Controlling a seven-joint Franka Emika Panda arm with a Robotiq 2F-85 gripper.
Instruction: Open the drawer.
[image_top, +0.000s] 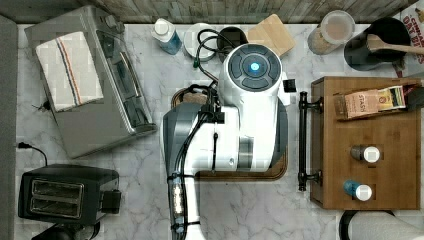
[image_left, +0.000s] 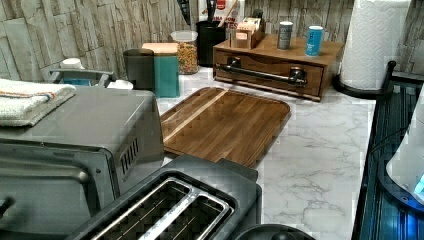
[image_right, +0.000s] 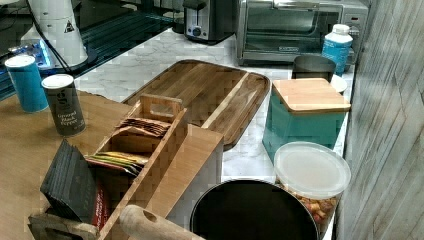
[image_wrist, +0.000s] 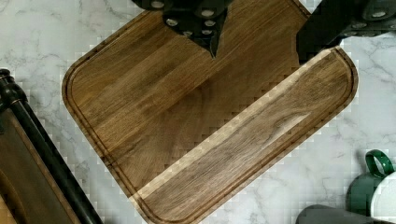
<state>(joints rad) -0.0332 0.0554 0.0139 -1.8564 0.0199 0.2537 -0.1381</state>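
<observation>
Two dark gripper (image_wrist: 259, 49) fingers (image_wrist: 212, 39) are seen spread well apart in the wrist view, with nothing held between them, poised above the dark wooden tray (image_wrist: 205, 121). That tray is shown as a smooth, rounded-corner board with a groove along its rim and one pale stripe through its grain. It is laid flat on a white marble-patterned counter (image_left: 320, 150) veined with grey. At the top view's right, the drawer (image_top: 316, 145) is found shut in a bamboo-brown box, its long black metal bar handle (image_top: 302, 142) facing the tray across a strip of bare counter. On the box top, a cylindrical pepper shaker (image_right: 64, 104), a blue shaker (image_right: 26, 82) and a slatted wooden tea-bag caddy (image_right: 145, 145) are stood. A brushed-metal toaster oven (image_top: 95, 80) with a folded striped towel (image_top: 67, 70) and a black toaster (image_top: 67, 192) are set at the top view's left. Behind the counter, a wall of rough grey stone strips (image_left: 60, 30) is seen.
</observation>
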